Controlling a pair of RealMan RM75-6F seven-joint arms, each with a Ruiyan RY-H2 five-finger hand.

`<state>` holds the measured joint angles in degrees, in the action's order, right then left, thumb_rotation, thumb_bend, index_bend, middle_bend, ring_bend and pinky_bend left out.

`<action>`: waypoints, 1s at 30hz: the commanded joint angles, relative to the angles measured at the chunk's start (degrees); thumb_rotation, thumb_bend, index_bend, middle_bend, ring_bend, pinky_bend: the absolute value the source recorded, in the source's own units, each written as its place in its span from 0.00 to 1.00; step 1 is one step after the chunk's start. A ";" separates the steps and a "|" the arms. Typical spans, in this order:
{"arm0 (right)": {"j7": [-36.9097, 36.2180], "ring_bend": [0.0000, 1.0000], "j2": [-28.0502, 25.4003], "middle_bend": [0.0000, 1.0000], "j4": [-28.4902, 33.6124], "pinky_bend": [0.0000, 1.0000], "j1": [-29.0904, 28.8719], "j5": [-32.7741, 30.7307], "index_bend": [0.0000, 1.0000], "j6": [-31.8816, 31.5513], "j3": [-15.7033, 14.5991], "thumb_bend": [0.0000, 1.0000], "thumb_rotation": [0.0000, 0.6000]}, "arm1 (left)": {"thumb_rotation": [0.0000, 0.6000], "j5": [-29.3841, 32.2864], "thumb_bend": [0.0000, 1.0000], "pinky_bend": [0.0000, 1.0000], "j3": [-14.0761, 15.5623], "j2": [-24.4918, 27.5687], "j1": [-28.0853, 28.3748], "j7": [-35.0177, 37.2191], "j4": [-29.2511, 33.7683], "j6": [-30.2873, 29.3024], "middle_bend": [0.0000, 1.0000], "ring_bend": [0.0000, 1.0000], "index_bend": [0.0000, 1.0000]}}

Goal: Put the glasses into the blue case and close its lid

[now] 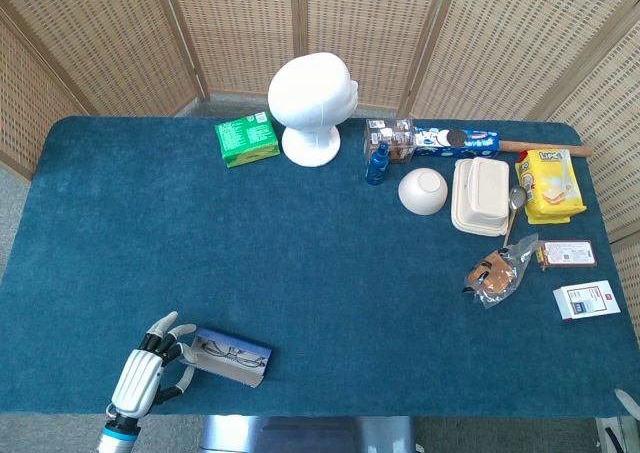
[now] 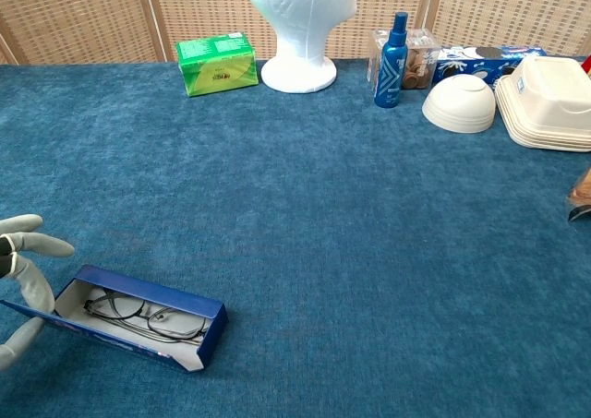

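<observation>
A table (image 1: 300, 263) covered in blue felt fills both views, with woven screens (image 1: 240, 23) standing behind it. At the far edge stands a white foam head (image 1: 312, 108), the biggest thing on the cloth, with a green box (image 1: 246, 138) just to its left. To the right of the head come a blue spray bottle (image 1: 377, 163), a clear container of snacks (image 1: 390, 136) and a blue cookie box (image 1: 455, 141). In front of these sit an upturned white bowl (image 1: 423, 191) and a white foam clamshell box (image 1: 480, 197), with a spoon (image 1: 514, 209) beside it and a yellow snack bag (image 1: 549, 185) further right. A clear bag of pastry (image 1: 497, 271) lies nearer, with two small cards (image 1: 578, 276) beside it.

The blue case (image 2: 143, 315) lies at the near left corner of the table, tilted, its lid (image 2: 37, 316) folded out toward the near edge and not closed. The glasses (image 2: 143, 314) lie inside the case, folded flat along its length.

The left hand (image 1: 145, 373) is at the case's left end. Its fingers (image 2: 32, 284) are spread apart, and the lowest ones touch the lid's left end; it holds that end between thumb and finger. The right hand just shows at the head view's lower right edge.
</observation>
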<state>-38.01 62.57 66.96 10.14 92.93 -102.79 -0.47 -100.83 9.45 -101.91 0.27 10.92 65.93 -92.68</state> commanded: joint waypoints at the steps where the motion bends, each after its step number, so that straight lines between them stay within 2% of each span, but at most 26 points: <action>1: -0.03 0.00 -0.05 0.12 0.00 0.19 0.05 -0.04 0.00 0.00 -0.01 0.20 0.60 | 1.00 1.00 0.41 0.11 -0.56 -0.90 -0.26 1.31 -0.65 0.23 0.26 0.06 0.54; 8: 0.06 0.00 -0.23 0.12 0.23 0.19 0.19 -0.07 0.00 -0.11 0.00 0.19 0.58 | 1.00 2.77 0.41 0.10 -1.90 -2.12 -0.11 3.23 -1.17 1.01 0.26 0.06 0.53; 30: -0.96 0.00 -0.44 0.12 -0.09 0.19 0.53 -0.56 0.00 0.10 0.10 0.20 0.56 | 1.00 8.30 0.40 0.08 -4.97 -3.26 0.10 6.15 3.34 4.20 0.23 0.03 0.50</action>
<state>-38.98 62.13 66.88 10.67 92.38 -102.70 -0.37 -92.64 4.56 -105.12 0.37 17.08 69.20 -88.59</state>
